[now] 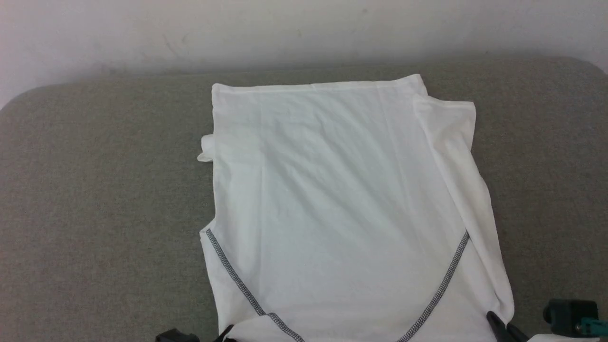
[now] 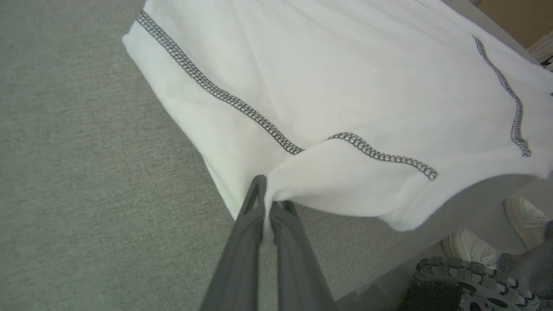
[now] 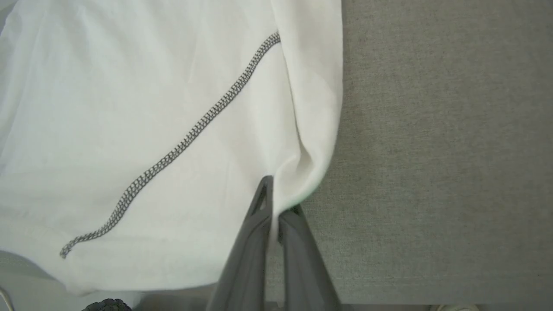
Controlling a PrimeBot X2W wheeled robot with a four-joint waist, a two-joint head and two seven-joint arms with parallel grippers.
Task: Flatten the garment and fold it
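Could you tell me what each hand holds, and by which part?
Both hold the garment: the left hand pinches its near left corner, the right hand its near right corner.

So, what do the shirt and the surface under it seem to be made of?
The shirt: thin matte white knit, perhaps cotton or a synthetic; it drapes and creases softly, with dark zigzag stitching. The surface: grey-green woven upholstery cloth, it seems; a fine speckled weave shows.
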